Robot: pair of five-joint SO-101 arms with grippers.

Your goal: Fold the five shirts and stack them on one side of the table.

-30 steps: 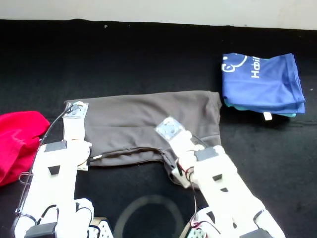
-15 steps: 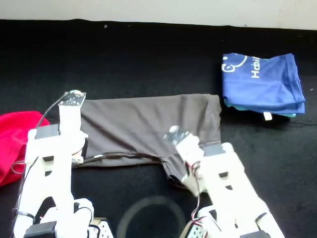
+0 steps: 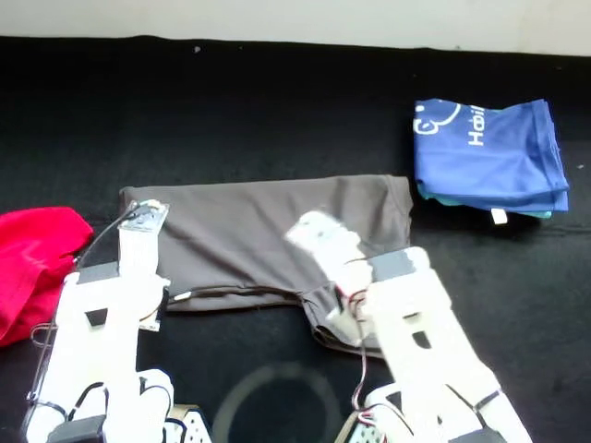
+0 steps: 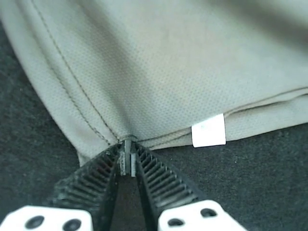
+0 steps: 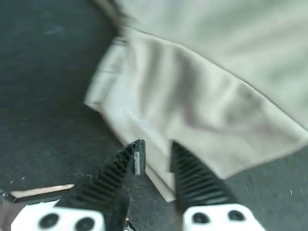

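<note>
The black tabletop (image 3: 277, 101) carries everything. The grey shirt (image 3: 249, 231) lies across its middle as a long band, already folded once lengthwise by the look of it, flat along the far edge and bunched at the near right corner. The folded blue stack (image 3: 489, 152) sits well apart at the far right, and a crumpled red shirt (image 3: 32, 258) waits at the left edge.

The left arm (image 3: 106, 314) is at the grey shirt's left end. Its jaws are clenched on the stitched hem right at the corner, which is a sound hold. The right arm (image 3: 406, 314) is over the bunched near corner. Its jaws stand parted just above the cloth's edge, gripping nothing that I can make out.

To my eye the step is tidying the bunched corner for the next fold. The right side should settle on the outermost edge of that bunch and catch every layer, not only the top one, or the fold will split open. The left arm should stay down holding its corner while the right briefly grips the bunch, tidies it and lets go. The small white label (image 4: 208, 130) by the near hem is a handy check that the layers stay lined up.
</note>
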